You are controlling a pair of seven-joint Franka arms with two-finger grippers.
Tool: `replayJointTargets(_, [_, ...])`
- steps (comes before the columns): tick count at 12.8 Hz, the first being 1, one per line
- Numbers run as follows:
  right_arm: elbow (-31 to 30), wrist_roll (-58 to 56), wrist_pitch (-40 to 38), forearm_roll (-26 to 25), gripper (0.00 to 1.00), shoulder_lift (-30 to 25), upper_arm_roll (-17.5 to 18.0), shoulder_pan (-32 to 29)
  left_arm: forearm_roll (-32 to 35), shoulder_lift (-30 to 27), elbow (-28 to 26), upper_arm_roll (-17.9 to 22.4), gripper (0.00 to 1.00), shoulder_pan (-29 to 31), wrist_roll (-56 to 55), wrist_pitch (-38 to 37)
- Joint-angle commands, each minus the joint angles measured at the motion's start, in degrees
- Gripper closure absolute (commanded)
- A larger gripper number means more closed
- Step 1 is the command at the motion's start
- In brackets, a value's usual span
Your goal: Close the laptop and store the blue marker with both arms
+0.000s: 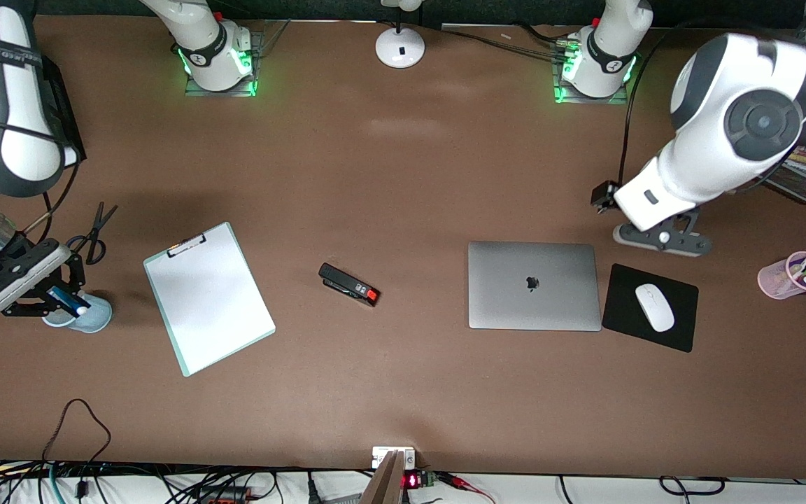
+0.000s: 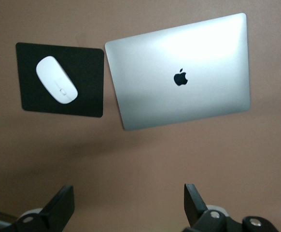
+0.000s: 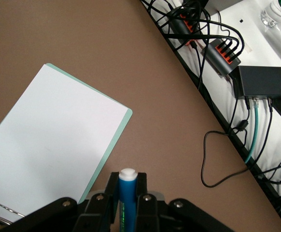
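Blue marker (image 3: 126,200) in right pincer (image 3: 127,203)

The right arm reaches from its base along the desk's top edge out to the right arm's end of the desk, its wrist bent downward. The right gripper (image 1: 67,297) hangs high there, its fingers (image 3: 143,203) clamped on the blue marker (image 3: 126,198), whose pale cap points out past the fingertips. The left arm folds at its elbow near the left arm's end, and the left gripper (image 1: 662,238) hovers with its jaws spread wide and empty.
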Motion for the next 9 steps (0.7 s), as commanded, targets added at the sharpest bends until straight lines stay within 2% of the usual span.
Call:
replayJointTargets(1, [-0.9,-11.1,0.9,7.6,1.00,0.7,0.6,-2.4,0.4,-3.4,-0.3,0.0,0.00,0.4,0.9,-3.0])
replayJointTargets(3, [-0.9,-19.5,0.7,15.6,1.00,1.6,0.6,-3.0,0.4,-5.6,-0.3,0.1,0.00,0.4,1.0,-3.2])
replayJointTargets(6, [-1.0,-21.7,-0.9,18.0,1.00,1.7,0.7,-3.7,0.3,-8.7,-0.3,0.3,0.00,0.5,2.1,-5.7])
replayJointTargets(9, [-0.9,-26.6,-7.2,23.5,1.00,0.9,0.7,-5.4,-3.5,-11.5,-0.8,2.5,0.00,3.6,11.2,-6.1])
